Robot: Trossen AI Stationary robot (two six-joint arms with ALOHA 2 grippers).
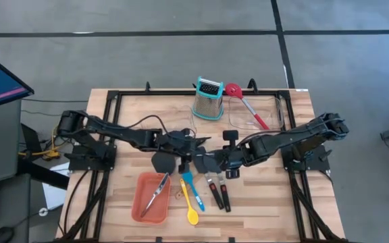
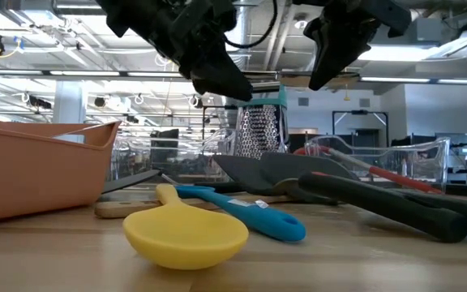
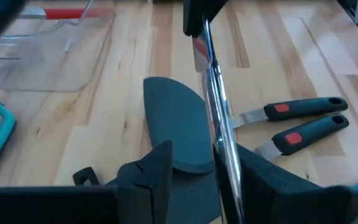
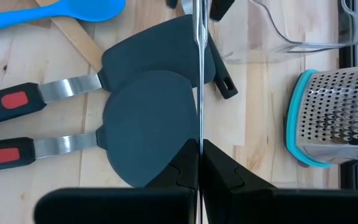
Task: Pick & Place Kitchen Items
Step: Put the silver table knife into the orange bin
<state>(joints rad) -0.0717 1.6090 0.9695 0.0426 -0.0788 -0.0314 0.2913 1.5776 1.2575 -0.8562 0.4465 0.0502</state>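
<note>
With my right gripper clamped on a thin steel utensil just above the spatulas, its far end between my left gripper's parted fingers, releasing early would drop it.

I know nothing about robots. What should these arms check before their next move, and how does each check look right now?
1. Right gripper firmly holds the thin steel utensil: ok, shut on it.
2. Left gripper has a grip too: not ok, its jaws stand apart with the utensil between them.
3. Utensil raised off the table: ok, held above the spatulas.
4. Space below is free: not ok, two black spatulas lie right under both grippers.
5. Room in the orange tray: ok, only a steel knife lies in it.
</note>
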